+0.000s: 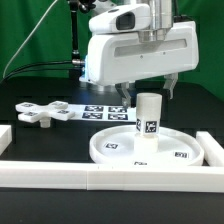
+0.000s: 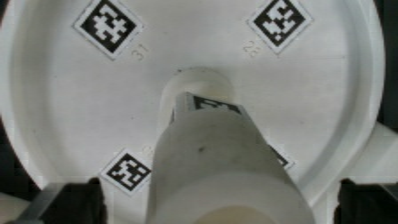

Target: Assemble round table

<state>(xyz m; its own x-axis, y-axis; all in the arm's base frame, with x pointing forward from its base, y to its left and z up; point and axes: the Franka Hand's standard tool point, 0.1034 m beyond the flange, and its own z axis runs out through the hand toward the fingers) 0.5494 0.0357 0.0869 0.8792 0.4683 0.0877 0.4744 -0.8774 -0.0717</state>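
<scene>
White plastic parts of the round table lie on the black worktop (image 1: 40, 140). The large round disc (image 1: 112, 148) lies flat near the front rail (image 1: 100, 178), with its rim up. The short thick leg (image 1: 148, 117) stands upright in the middle of it, touching the disc floor.

The gripper (image 1: 147, 92) hangs directly above the leg with its jaws spread wide, one finger on each side of the leg top. It grasps nothing. In the wrist view the leg rises straight toward the camera from the disc centre, and the fingers do not press on it.

The flat cross-shaped piece (image 1: 45, 113) rests well apart from the disc, toward the exterior view's left, beside the marker board (image 1: 105, 108).

I judge that the step in hand is fixing the leg into the disc. Whether the leg is already tight in its seat, I cannot tell.

If it is not, the next move calls for lowering the gripper around the leg, closing on it and turning it, while the disc is kept from sliding. If it is tight, the cross-shaped piece must be fetched and placed on the leg top.
</scene>
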